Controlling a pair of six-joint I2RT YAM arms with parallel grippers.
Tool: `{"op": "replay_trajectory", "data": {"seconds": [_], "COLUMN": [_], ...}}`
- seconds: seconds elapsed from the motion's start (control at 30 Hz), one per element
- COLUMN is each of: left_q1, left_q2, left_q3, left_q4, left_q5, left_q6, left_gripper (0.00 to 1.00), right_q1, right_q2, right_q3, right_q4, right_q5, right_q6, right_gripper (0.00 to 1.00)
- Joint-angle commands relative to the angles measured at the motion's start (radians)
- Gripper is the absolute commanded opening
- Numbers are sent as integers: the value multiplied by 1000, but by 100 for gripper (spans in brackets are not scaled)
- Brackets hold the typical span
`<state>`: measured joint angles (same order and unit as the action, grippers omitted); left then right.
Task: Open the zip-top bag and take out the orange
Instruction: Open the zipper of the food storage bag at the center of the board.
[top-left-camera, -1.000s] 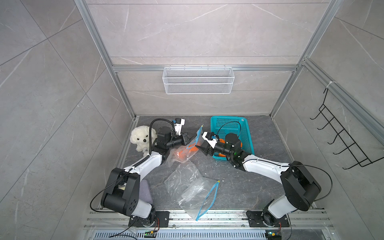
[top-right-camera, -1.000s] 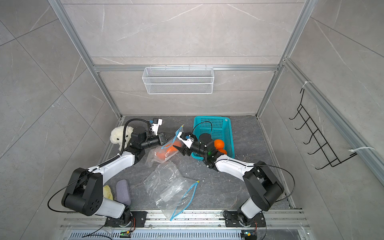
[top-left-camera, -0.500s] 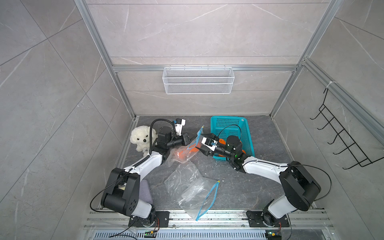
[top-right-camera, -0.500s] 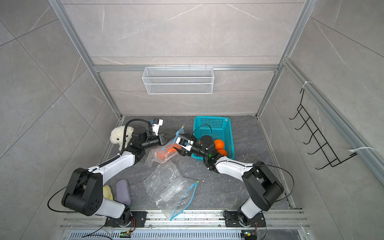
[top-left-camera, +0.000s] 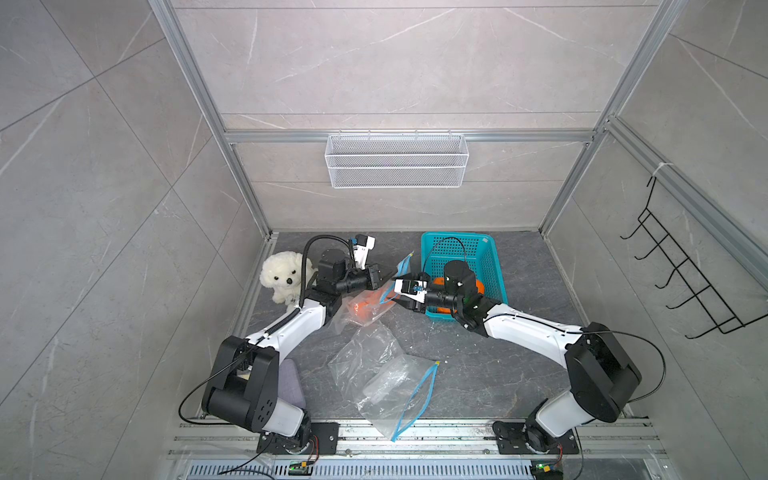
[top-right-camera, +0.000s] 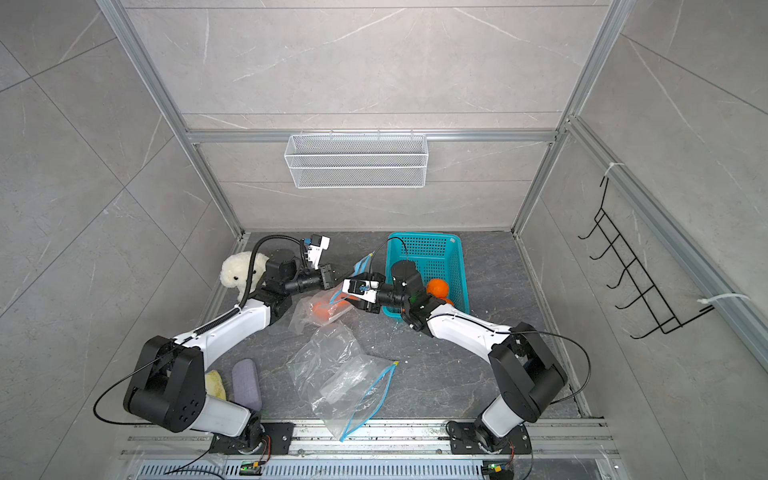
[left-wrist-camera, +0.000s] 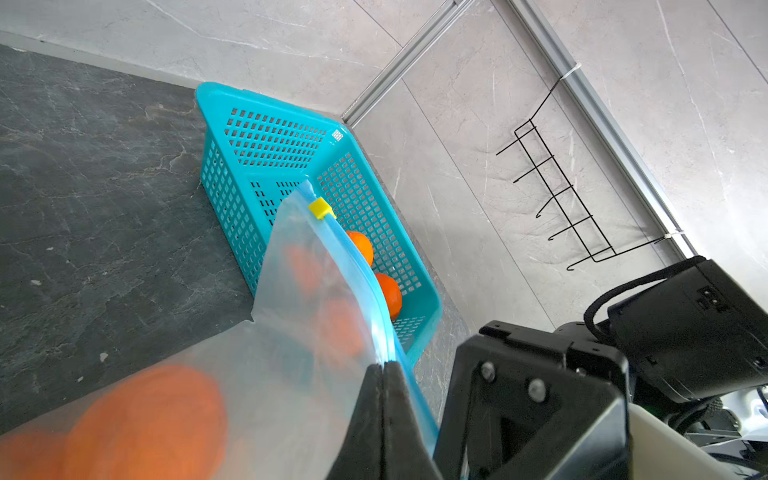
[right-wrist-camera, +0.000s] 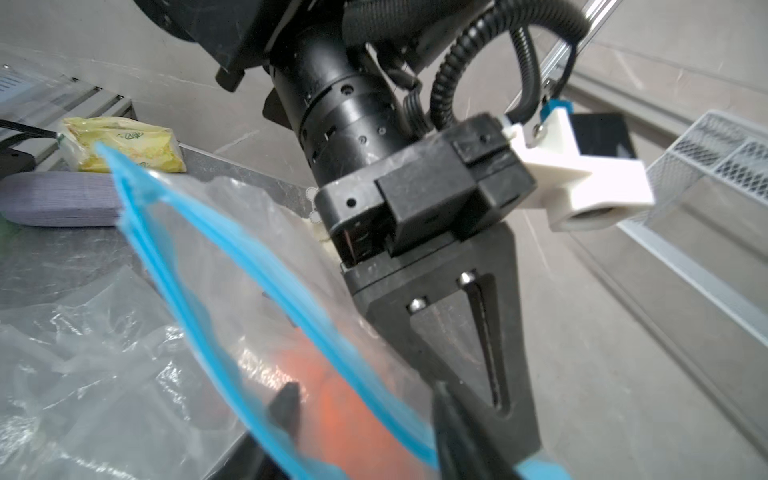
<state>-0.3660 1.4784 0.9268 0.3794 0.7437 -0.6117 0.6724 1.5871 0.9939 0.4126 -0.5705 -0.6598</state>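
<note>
Edging away from the teal mesh basket (top-left-camera: 495, 266), the right end effector (right-wrist-camera: 365, 415) now straddles the blue rim of the crinkly zip-top bag (top-right-camera: 303, 318), fingers apart. That rim is clamped by the left end effector (left-wrist-camera: 382, 374); the round orange (top-right-camera: 328, 309) sits inside.

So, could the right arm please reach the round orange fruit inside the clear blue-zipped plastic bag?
Probably not yet: the right gripper straddles the bag's blue rim, pinched by the left gripper; the orange lies deeper inside.

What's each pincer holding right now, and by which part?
The left pincer is shut on the bag, pinching its blue zip edge. The right pincer straddles the zip edge too, but its jaws stand apart, so it holds nothing yet.
</note>
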Motion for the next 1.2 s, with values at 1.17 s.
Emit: {"op": "replay_trajectory", "data": {"seconds": [1.17], "left_q1": [74], "left_q2": [128], "left_q3": [144], "left_q4": [-28], "left_q5": [46], "left_q6": [79], "left_gripper": [0], "right_q1": [116], "right_q2": [223], "right_q3": [54], "right_q4": [-153], "right_q5": [363], "right_q6": [129], "right_gripper": [15]}}
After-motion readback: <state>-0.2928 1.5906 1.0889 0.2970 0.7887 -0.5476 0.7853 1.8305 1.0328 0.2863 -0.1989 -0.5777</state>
